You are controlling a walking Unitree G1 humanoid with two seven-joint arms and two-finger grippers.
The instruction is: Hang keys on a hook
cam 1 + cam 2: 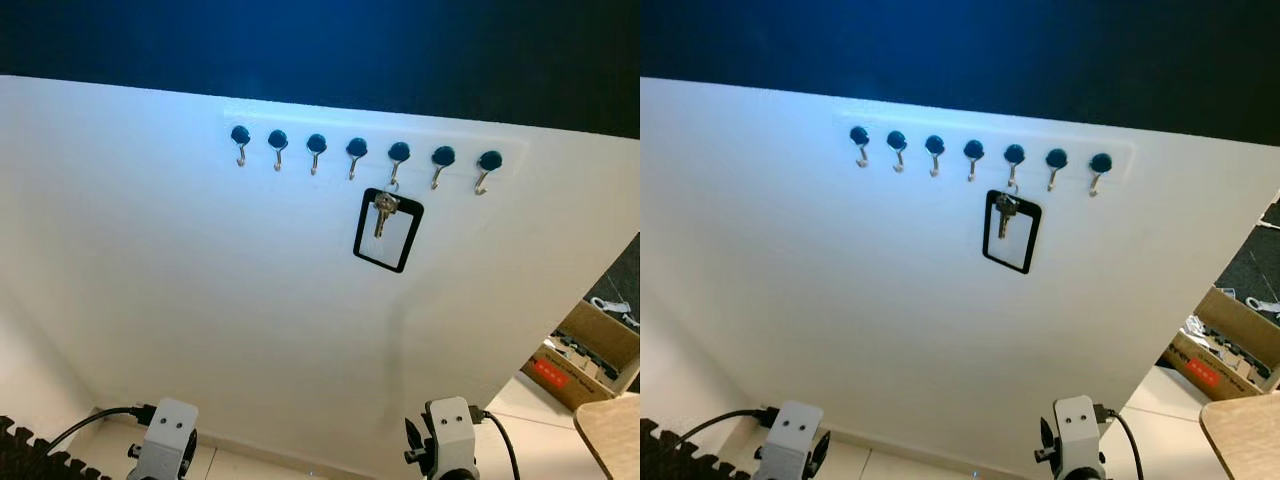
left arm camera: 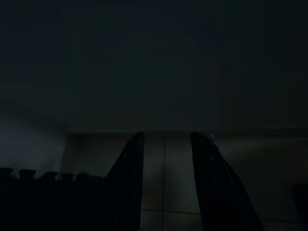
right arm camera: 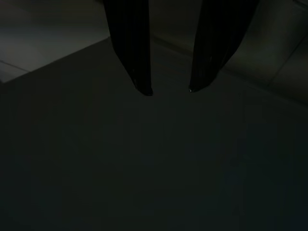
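- Left gripper (image 2: 166, 144) is hanging low over the tiled floor (image 2: 163, 192), fingers parted and gripping nothing.
- Right gripper (image 3: 168, 90) is likewise hanging low, fingers spread and empty.
- Keys (image 1: 382, 212), silver on a black rectangular loop (image 1: 388, 230), are hanging from the fifth hook (image 1: 397, 158) in the white wall's (image 1: 180, 280) upper row, bare wall lying below.

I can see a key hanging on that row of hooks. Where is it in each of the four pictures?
Left eye view: the key hangs on the fifth hook from the left, inside a black loop, right of centre.
Right eye view: the same key sits a little nearer the centre.
Left wrist view: dark; no key can be made out.
Right wrist view: dark; no key can be made out.
Shared landmark: the row of seven hooks.
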